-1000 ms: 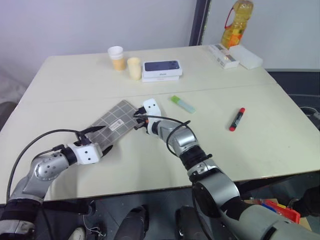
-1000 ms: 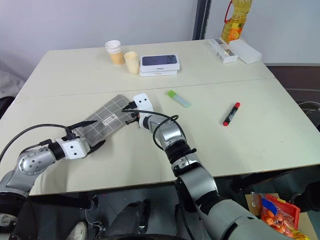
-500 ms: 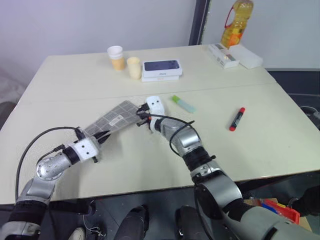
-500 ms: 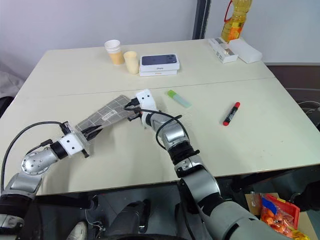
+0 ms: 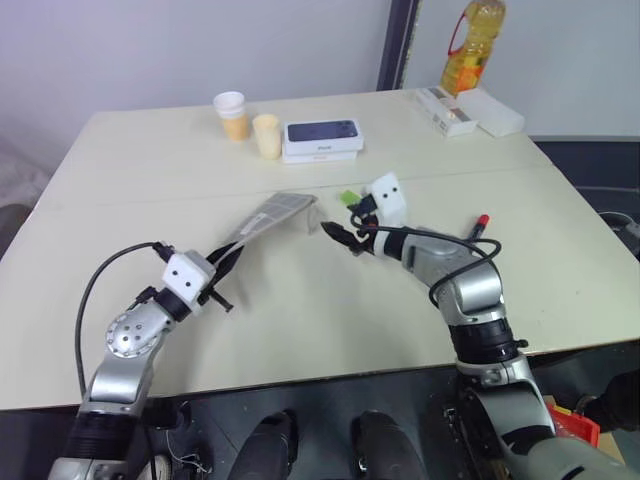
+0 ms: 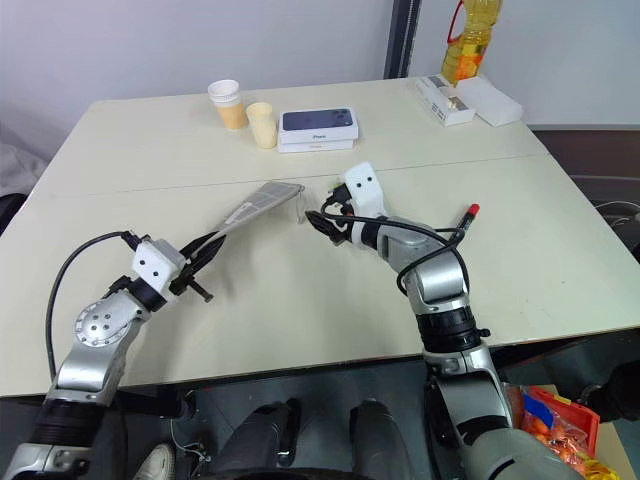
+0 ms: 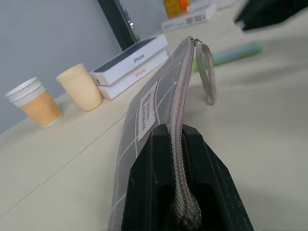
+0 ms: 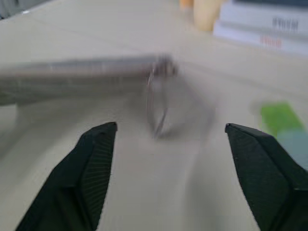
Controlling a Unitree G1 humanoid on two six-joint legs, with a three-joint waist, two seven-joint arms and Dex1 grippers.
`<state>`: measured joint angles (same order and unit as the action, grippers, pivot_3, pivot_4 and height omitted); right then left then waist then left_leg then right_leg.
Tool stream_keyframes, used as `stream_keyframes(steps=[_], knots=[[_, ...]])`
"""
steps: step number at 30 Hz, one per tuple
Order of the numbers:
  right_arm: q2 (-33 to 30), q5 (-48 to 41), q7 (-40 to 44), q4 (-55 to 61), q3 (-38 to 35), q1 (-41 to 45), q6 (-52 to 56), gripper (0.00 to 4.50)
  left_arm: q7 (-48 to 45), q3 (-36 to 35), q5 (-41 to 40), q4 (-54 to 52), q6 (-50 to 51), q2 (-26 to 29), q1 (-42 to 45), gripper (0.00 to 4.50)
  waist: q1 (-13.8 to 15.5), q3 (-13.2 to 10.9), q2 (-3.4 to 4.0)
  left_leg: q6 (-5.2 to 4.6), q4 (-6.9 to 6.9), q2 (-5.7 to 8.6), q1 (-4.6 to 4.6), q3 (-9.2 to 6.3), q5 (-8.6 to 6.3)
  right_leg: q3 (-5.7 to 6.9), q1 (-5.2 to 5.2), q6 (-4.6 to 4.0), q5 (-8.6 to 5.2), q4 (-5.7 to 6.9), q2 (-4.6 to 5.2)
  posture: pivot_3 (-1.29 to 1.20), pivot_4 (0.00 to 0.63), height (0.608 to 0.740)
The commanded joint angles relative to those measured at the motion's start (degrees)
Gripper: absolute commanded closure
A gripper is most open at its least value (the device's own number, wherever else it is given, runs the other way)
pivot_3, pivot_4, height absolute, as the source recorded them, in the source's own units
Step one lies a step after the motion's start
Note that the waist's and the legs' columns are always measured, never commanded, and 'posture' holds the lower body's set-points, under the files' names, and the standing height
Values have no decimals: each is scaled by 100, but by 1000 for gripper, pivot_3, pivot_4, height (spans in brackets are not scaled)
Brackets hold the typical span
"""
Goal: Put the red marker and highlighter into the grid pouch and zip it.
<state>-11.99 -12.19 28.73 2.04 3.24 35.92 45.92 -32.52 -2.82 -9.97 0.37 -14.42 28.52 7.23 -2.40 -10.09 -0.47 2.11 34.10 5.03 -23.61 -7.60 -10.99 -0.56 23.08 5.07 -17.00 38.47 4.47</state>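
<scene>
Edgewise, the grid pouch [image 5: 268, 218] is clamped at one end by the left gripper [image 5: 215, 280] and raised off the worktop [image 5: 300, 310]; its label print is unreadable. Right gripper [image 5: 335, 232] gapes wide just beside its far end, half-hiding the highlighter [image 5: 349, 198]. Only the red marker [image 5: 482, 219] tip shows. Boxes [image 7: 132, 65] read "iPhone".

The left gripper [image 5: 222, 281] has clamped shut on the grid pouch [image 5: 268, 216] and raised it edge-up off the table [image 5: 300, 320]. The right gripper [image 5: 338, 233] has let go, spread its fingers and drawn back toward the table's right edge.
</scene>
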Motion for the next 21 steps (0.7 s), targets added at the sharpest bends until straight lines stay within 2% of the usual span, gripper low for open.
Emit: stream_keyframes(steps=[1, 16, 19, 21], knots=[[153, -173, -227, 292, -127, 100, 181, 722, -99, 65, 10, 45, -173, -93, 141, 4500, -7, 0, 0, 0, 0, 0, 0, 0, 0, 0, 1, 0, 0, 0, -1, 0, 150, 740], [280, -20, -608, -278, -41, 383, -231, 722, -300, 263, 116, 132, -438, -373, 134, 4500, 3, 0, 0, 0, 0, 0, 0, 2, 0, 0, 0, 0, 0, -3, 0, 0, 150, 740], [282, -8, -624, -339, -46, 398, -310, 1550, -312, 270, 123, 123, -454, -379, 118, 4500, 3, 0, 0, 0, 0, 0, 0, 2, 0, 0, -1, 0, 0, -3, 0, 0, 150, 740], [286, -20, -628, -349, -52, 397, -319, 2532, -308, 267, 124, 88, -449, -380, 94, 4500, 2, 0, 0, 0, 0, 0, 0, 2, 0, 0, -1, 0, 0, -3, -1, 0, 150, 740]])
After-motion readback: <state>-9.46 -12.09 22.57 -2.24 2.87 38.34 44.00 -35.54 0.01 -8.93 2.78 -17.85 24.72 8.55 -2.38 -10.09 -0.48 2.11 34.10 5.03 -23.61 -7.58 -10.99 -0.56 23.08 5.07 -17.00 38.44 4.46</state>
